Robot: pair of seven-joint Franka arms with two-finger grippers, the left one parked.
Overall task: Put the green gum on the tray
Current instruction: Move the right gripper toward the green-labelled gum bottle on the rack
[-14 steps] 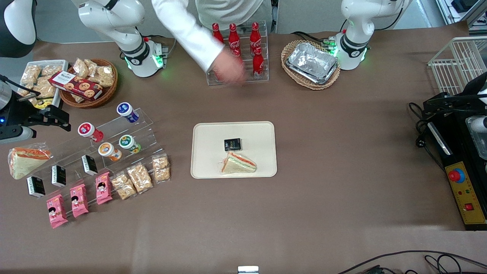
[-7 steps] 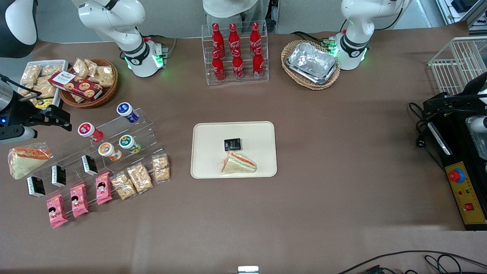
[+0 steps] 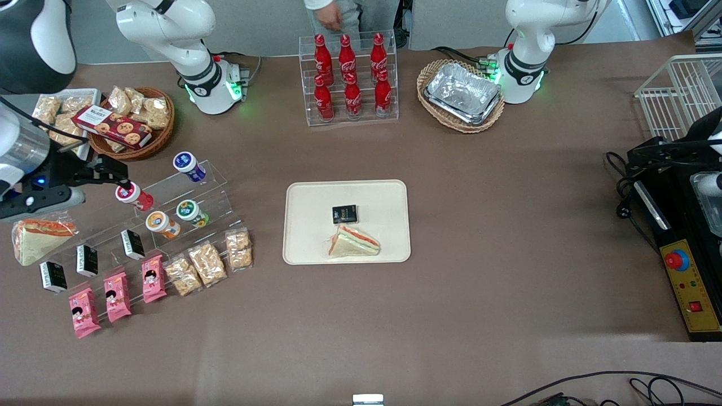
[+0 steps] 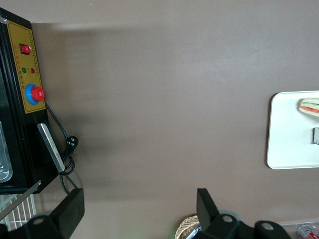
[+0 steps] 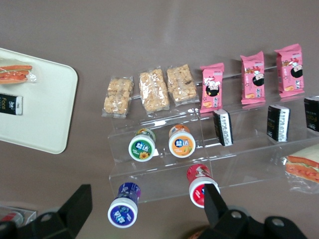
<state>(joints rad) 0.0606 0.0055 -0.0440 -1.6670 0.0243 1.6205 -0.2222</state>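
Observation:
The green gum (image 3: 190,212) lies on its side on the middle step of a clear acrylic rack (image 3: 214,194), green-and-white lid toward the front camera, beside an orange-lidded bottle (image 3: 162,223). In the right wrist view the green gum (image 5: 142,149) shows lid-on. My gripper (image 3: 120,173) is open and holds nothing. It hangs over the rack's top step by the red-lidded bottle (image 3: 132,195), farther from the front camera than the gum. Its black fingers (image 5: 79,203) frame the blue-lidded bottle (image 5: 123,210). The cream tray (image 3: 307,248) lies mid-table, and the tray (image 5: 42,122) also shows in the wrist view.
On the tray rest a wrapped sandwich (image 3: 353,242) and a black packet (image 3: 344,213). Snack packs (image 3: 207,263), pink packets (image 3: 117,296) and black packets (image 3: 87,260) line the rack's lower steps. A cola bottle rack (image 3: 350,79) and a foil-tray basket (image 3: 461,95) stand farther back.
My gripper has moved in over the rack's top step, toward the gum bottles. A person's hand has pulled away from the cola rack.

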